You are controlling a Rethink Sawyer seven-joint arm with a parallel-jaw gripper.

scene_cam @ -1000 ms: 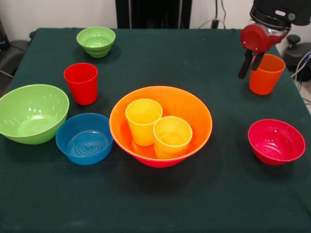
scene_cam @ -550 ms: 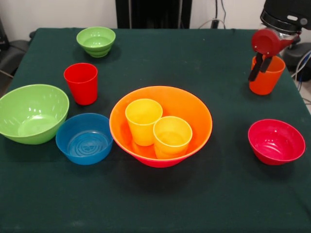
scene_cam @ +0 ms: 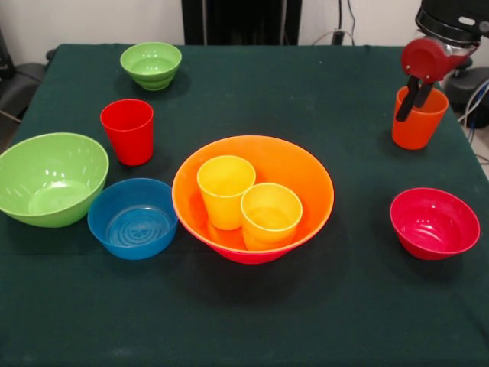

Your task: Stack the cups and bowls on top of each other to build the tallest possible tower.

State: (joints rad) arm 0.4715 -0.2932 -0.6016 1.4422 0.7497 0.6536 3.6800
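While both yellow cups (scene_cam: pixel 248 202) sit in the large orange bowl (scene_cam: pixel 253 197) mid-frame, your gripper (scene_cam: pixel 408 109) hangs over the orange cup (scene_cam: pixel 417 118) upper right, grip state unclear.

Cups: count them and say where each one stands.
4. Two yellow cups stand in the orange bowl; the red cup left; the orange cup right, under the gripper.

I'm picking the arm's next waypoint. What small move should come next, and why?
Probably lower the tool a little onto the orange cup's near rim and close. Its tips hang at that rim, the cup stands upright and alone, and two yellow cups already sit in the large orange bowl.
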